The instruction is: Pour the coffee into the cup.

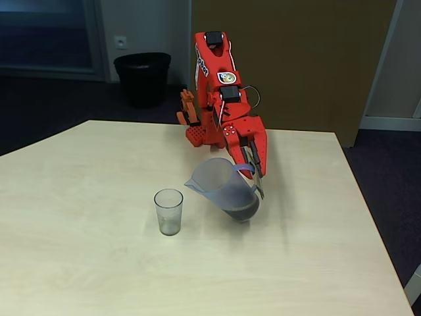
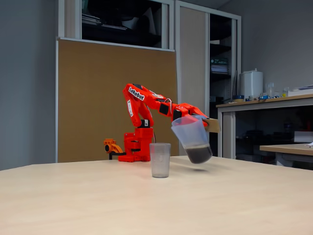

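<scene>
**Jug lifted and tilted beside the cup**

In both fixed views the red arm (image 1: 220, 99) reaches out over the pale wooden table (image 1: 79, 263), and its gripper (image 1: 253, 172) is closed on the taped handle of the translucent bluish-grey jug (image 1: 223, 187). The jug sits at the centre of the frame, clear of the tabletop, with a faint shadow under it in a fixed view (image 2: 193, 142). It leans with its spout toward the cup (image 1: 169, 211), which stands upright on the table to the left of the jug and slightly lower in the frame. The two do not touch.

The coffee (image 1: 242, 209) is a dark pool in the bottom of the jug, well short of the spout. In a fixed view the cup (image 2: 160, 160) looks grey and clear-walled; whether any liquid lies in it cannot be told.

A black waste bin (image 1: 142, 78) stands on the floor at the upper left, behind the table.
</scene>
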